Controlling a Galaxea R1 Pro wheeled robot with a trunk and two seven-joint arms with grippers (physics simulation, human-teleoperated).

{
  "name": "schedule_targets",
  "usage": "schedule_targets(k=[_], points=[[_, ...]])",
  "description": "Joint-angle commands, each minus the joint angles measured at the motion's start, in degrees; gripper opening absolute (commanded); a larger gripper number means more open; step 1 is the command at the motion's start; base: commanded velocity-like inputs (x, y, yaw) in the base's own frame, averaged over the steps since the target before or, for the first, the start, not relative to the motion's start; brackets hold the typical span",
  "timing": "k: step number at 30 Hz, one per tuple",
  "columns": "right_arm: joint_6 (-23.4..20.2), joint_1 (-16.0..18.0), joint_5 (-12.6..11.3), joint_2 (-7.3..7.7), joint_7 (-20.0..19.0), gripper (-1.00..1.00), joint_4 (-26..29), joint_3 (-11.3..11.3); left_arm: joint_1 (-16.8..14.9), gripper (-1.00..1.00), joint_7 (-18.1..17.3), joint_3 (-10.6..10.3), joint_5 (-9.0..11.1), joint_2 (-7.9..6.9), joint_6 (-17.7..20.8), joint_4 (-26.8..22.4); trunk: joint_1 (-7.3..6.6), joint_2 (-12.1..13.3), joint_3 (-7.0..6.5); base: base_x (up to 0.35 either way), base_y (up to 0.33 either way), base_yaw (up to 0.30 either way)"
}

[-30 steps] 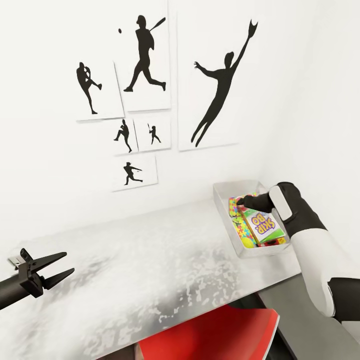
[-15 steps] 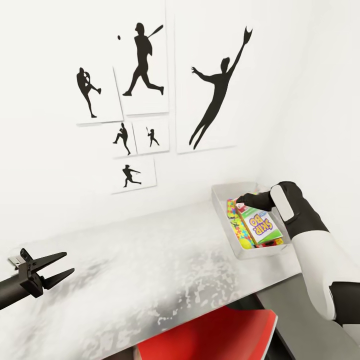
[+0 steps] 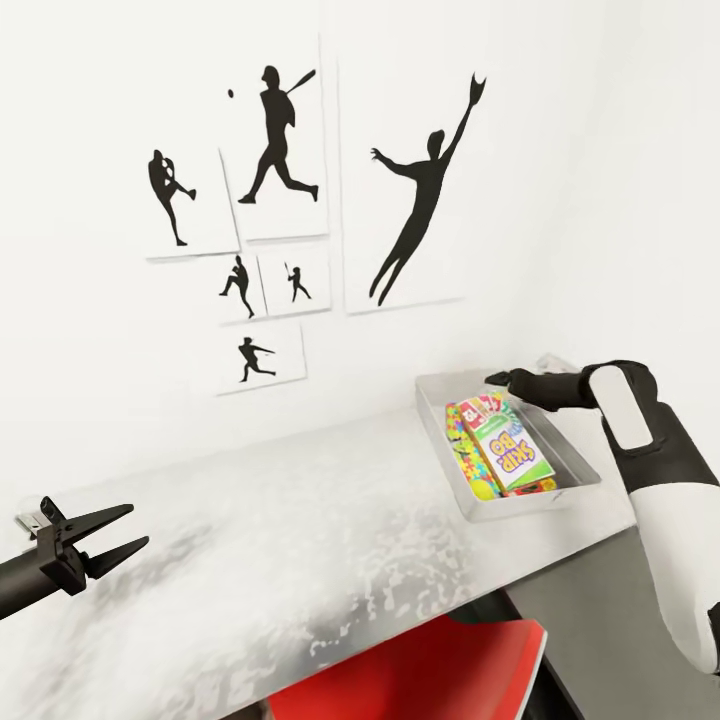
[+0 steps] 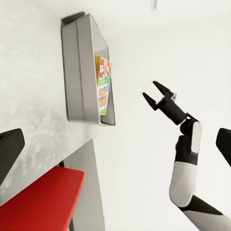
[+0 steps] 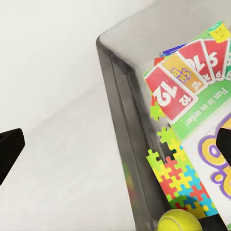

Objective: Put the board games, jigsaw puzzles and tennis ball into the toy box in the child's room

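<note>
seen on the table [image 3: 300, 560]: the toy box [image 3: 440, 425] near the far right end, close to the wall, with a green-white board game [image 3: 512, 452] lying on top of the pile inside. beside and under it a jigsaw puzzle [image 5: 177, 177] with coloured pieces, and at one corner of the box the tennis ball [image 5: 179, 222], pressed against the inner wall. probably stacked like this because the box is shallow, so flat things lie one over the other and the ball rolls to the low side. right gripper [image 3: 497, 378] raised over the far rim of the box, not touching anything; in the left wrist view the right gripper's fingers [image 4: 162, 88] clearly spread and empty, nothing pinched between. judged as just after a release, since the game box lies free under it. left gripper [image 3: 108, 531] held low over the near left part of the table, well apart from the box, fingers parted into an open v and holding nothing; likely parked there to stay out of the way. red chair [image 3: 420, 670] pushed under the table edge. on the wall, black baseball posters [image 3: 400, 190]. not possible to tell from here whether every toy is already inside, because the lower layers are covered.
</note>
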State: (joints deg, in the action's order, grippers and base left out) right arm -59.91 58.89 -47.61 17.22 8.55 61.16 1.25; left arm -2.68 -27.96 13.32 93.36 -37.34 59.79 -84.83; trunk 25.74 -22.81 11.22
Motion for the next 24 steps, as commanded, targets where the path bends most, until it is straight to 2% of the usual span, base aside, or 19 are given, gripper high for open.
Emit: schedule_targets(k=[1, 5, 7, 13, 14, 15, 19, 21, 24], points=[[-0.1, -0.7, -2.9, 1.09, 0.6, 1.0, 1.3, 0.2, 0.0, 1.0, -0.3, 0.0, -0.3, -0.01, 0.2, 0.0, 0.04, -0.1, 0.03, 0.0, 0.0, -0.07], [-0.1, -2.6, -7.5, 2.79, 0.6, 1.0, 3.8, 0.2, 0.0, 1.0, -0.3, 0.0, -0.3, -0.01, 0.2, 0.0, 0.04, -0.1, -0.34, 0.0, 0.0, -0.07], [-0.1, -5.1, -12.3, 4.2, 0.6, 1.0, 6.4, 0.1, 0.0, 1.0, -0.4, 0.1, -0.3, -0.01, 0.2, 0.0, 0.04, -0.1, -0.52, 0.0, 0.0, -0.07], [-0.1, -9.6, -19.3, 6.45, 0.6, 1.0, 10.7, 0.0, 0.0, 1.0, -0.4, 0.1, -0.3, -0.01, 0.2, 0.0, 0.04, -0.1, -1.07, 0.0, 0.0, -0.07], [-0.1, -11.2, -21.5, 7.09, 0.6, 1.0, 12.3, -0.2, 0.0, 1.0, -0.4, 0.2, -0.3, -0.01, 0.2, 0.0, 0.04, -0.1, -1.16, 0.0, 0.0, -0.07], [-0.1, -12.0, -22.6, 7.34, 0.6, 1.0, 13.0, -0.4, 0.0, 1.0, -0.4, 0.2, -0.3, -0.01, 0.2, 0.0, 0.04, -0.1, -1.25, 0.0, 0.0, -0.07], [-0.1, -15.3, -26.5, 8.04, 0.6, 1.0, 16.3, -2.1, 0.0, 1.0, -0.4, 0.2, -0.3, -0.05, 0.2, 0.0, 0.04, -0.1, -1.61, 0.0, 0.0, -0.07], [-0.1, -18.2, -28.7, 8.25, 0.6, 1.0, 18.7, -3.9, 0.0, 1.0, -0.4, 0.2, -0.3, -0.05, 0.2, 0.0, 0.04, -0.1, -1.8, 0.0, 0.0, -0.07], [-0.1, -21.4, -30.1, 8.34, 0.5, 1.0, 21.2, -5.8, 0.0, 1.0, -0.4, 0.3, -0.3, -0.06, 0.2, 0.0, 0.04, -0.1, -2.07, 0.0, 0.0, -0.07]])
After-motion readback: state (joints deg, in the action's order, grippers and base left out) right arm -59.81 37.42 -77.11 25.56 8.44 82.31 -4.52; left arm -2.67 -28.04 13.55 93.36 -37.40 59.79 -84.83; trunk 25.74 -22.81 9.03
